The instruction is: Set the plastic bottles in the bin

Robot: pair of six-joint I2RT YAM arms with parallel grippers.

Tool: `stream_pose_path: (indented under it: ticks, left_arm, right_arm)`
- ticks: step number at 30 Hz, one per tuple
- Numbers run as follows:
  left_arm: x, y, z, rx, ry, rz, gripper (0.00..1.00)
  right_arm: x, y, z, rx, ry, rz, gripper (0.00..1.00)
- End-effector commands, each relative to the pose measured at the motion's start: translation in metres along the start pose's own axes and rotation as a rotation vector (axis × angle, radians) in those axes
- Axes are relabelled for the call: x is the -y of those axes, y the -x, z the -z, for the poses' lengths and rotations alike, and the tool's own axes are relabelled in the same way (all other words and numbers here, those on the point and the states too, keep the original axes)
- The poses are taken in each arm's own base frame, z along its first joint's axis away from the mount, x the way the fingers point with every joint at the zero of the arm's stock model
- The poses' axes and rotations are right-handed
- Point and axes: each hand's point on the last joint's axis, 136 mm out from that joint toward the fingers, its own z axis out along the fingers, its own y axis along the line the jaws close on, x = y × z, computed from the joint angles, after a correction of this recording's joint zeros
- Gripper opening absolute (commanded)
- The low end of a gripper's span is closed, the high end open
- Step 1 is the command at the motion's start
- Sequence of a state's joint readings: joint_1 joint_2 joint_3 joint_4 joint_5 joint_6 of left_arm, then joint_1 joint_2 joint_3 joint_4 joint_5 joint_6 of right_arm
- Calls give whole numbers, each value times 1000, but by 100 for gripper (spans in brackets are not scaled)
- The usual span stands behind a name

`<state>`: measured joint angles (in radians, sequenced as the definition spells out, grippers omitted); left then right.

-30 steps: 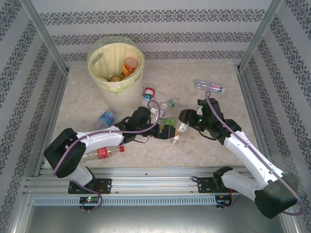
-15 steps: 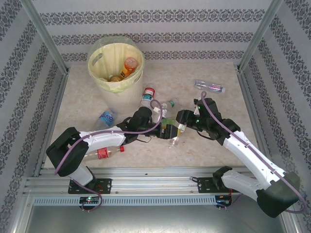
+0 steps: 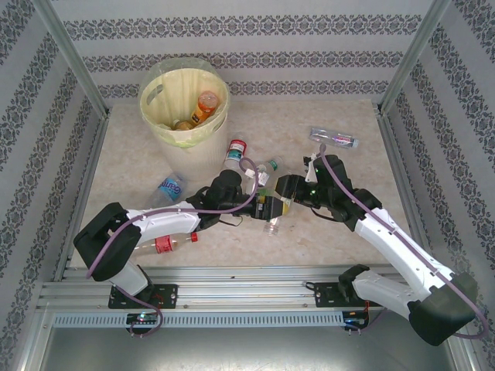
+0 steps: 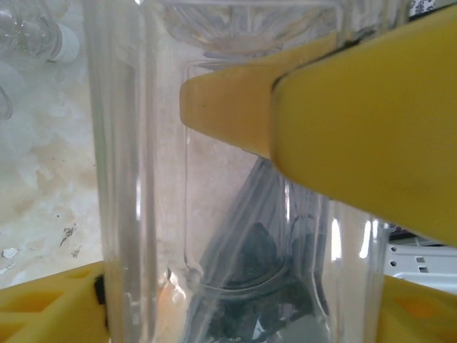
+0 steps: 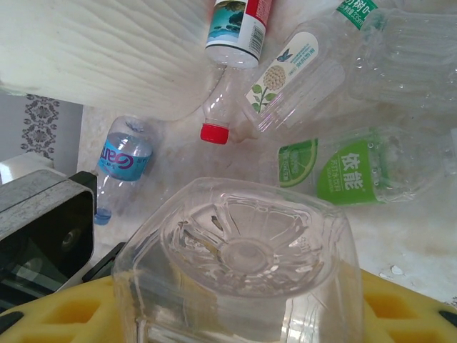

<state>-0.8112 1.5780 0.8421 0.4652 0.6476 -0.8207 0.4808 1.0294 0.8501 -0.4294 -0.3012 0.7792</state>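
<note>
A clear square-based bottle (image 3: 272, 216) hangs just above the table's middle, cap downward. My right gripper (image 3: 288, 202) is shut on it; in the right wrist view its moulded base (image 5: 246, 250) sits between the yellow fingers (image 5: 57, 314). My left gripper (image 3: 265, 209) comes in from the left and is closing on the same bottle (image 4: 214, 179), its pads on either side. The right gripper's yellow finger (image 4: 357, 128) crosses the bottle in the left wrist view. The cream bin (image 3: 155, 85) stands at the far left with an orange bottle (image 3: 206, 106) inside.
Loose bottles lie around: a blue-labelled one (image 3: 170, 186), a red-capped one (image 3: 166, 243) near the left arm, a red-and-white-labelled one (image 3: 235, 148) by the bin, a green-labelled one (image 5: 343, 171), a clear one (image 3: 334, 138) at the far right. Metal posts frame the table.
The right gripper carried the clear bottle a little to the left. The left gripper's jaws closed in around that bottle.
</note>
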Motion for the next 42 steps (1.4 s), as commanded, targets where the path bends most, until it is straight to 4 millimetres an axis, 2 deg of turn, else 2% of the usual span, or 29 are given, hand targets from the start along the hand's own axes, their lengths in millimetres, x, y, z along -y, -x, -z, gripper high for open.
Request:
stream_pose_path:
  ticks: [1, 5, 8, 12, 19, 24, 30, 35, 42]
  left_arm:
    - [19, 10, 0, 34, -48, -33, 70]
    - [24, 13, 3, 42, -51, -40, 60]
    - [29, 16, 6, 56, -56, -51, 57]
    - [30, 18, 13, 66, -30, -63, 55]
    - [37, 23, 30, 80, 12, -87, 56]
    - [47, 33, 44, 90, 39, -111, 57]
    - [55, 60, 78, 83, 211, -191, 57]
    - [45, 93, 118, 90, 438, -254, 57]
    - [39, 148, 171, 115, 694, -333, 58]
  right_arm:
    - [-6, 0, 2, 3, 18, 24, 53]
    - [-7, 0, 2, 5, 19, 29, 55]
    - [-8, 1, 4, 10, 23, 24, 69]
    - [-13, 8, 12, 48, 44, -7, 76]
    - [-36, 17, 37, 98, 232, -31, 96]
    - [-61, 16, 60, 101, 372, 45, 98]
    - [-82, 15, 88, 134, 415, 172, 98]
    - [-96, 21, 111, 185, 409, 279, 98]
    - [-104, 27, 123, 222, 399, 327, 98]
